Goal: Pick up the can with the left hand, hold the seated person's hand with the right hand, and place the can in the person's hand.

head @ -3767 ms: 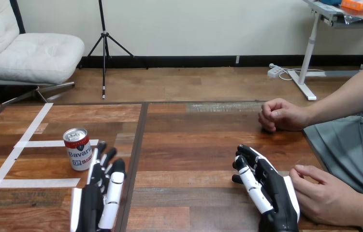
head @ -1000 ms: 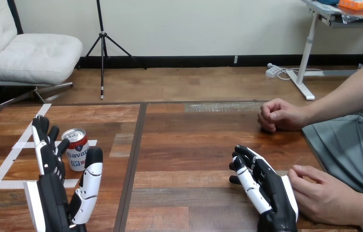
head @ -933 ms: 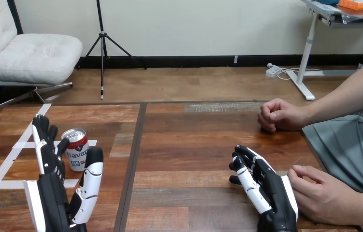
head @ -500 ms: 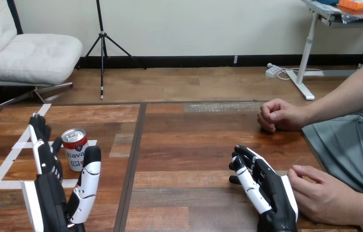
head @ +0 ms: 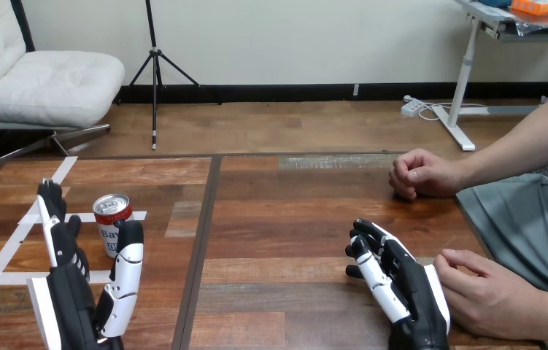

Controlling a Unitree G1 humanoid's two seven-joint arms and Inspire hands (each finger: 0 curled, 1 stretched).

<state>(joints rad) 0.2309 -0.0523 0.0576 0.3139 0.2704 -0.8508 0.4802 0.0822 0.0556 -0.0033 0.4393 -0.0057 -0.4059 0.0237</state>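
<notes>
Counter: wooden counter (head: 285,219), white tape strips (head: 44,277) across its left part.
Can: the can (head: 112,222) stands upright on the tape in the left part, not lifted.
Left hand: the left hand (head: 85,306) is up from the near-left corner, fingers (head: 53,219) straight on the can's left, thumb (head: 128,255) on its right; nothing is closed round it.
Right hand: the right hand (head: 409,292) rests by the near-right corner, fingers loosely bent, gripping nothing.
Person: the person's nearer hand (head: 493,295) lies against or just beside the right hand; the person's other hand (head: 420,173) is a fist by the far right edge.
Progress: seemingly only the grasp is being lined up; lifting, hand-holding and handover all remain.
Room: a bare stretch runs from the can to the right edge; the left edge is several can-widths away, so a nudge there doesn't look risky.
</notes>
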